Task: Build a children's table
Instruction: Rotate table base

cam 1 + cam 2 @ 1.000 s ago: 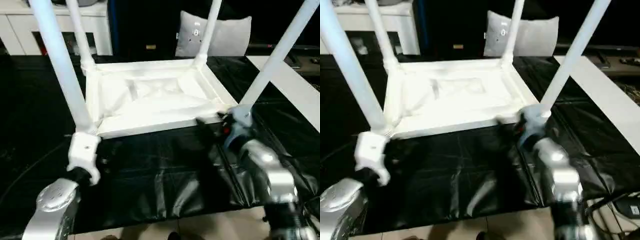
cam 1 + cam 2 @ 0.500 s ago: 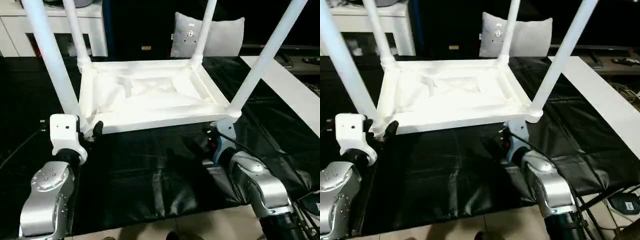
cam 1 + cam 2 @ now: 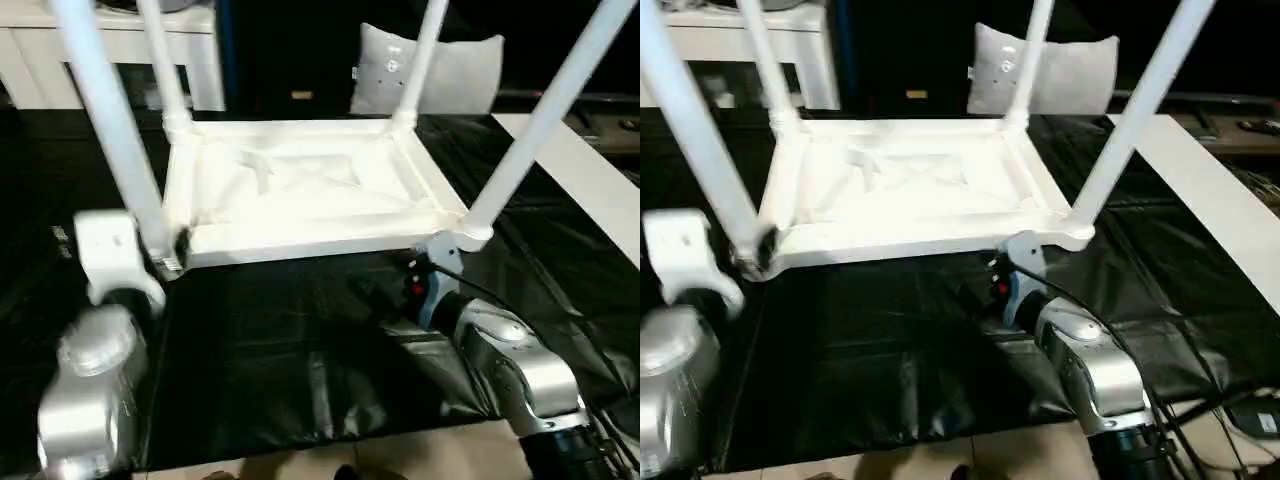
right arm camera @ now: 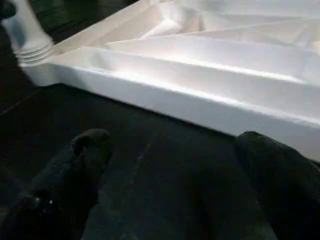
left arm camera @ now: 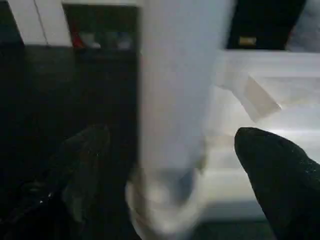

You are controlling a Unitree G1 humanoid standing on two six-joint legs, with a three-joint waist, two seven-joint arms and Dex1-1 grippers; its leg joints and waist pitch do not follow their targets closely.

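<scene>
From the head views, the children's table [image 3: 300, 190] lies top-down on the black sheet [image 3: 300, 350], so its four legs point up; the left gripper [image 3: 165, 262] sits at its near-left corner, the right gripper [image 3: 992, 285] just beside its near edge.

Left wrist view: fingers [image 5: 275, 170] stand spread around the near-left leg [image 5: 175, 90], not pinching it.

Right wrist view: jaws wide, empty, facing the table's rim.

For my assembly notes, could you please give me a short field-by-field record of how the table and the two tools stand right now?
table top: white table top lies underside up on the black sheet
legs: four legs stand up from the corner sockets
left tool: left tool open, fingers either side of the near-left leg, not clamped
right tool: right tool open, before the top's near edge, holding nothing
behind: cushion; flat white board at right
</scene>
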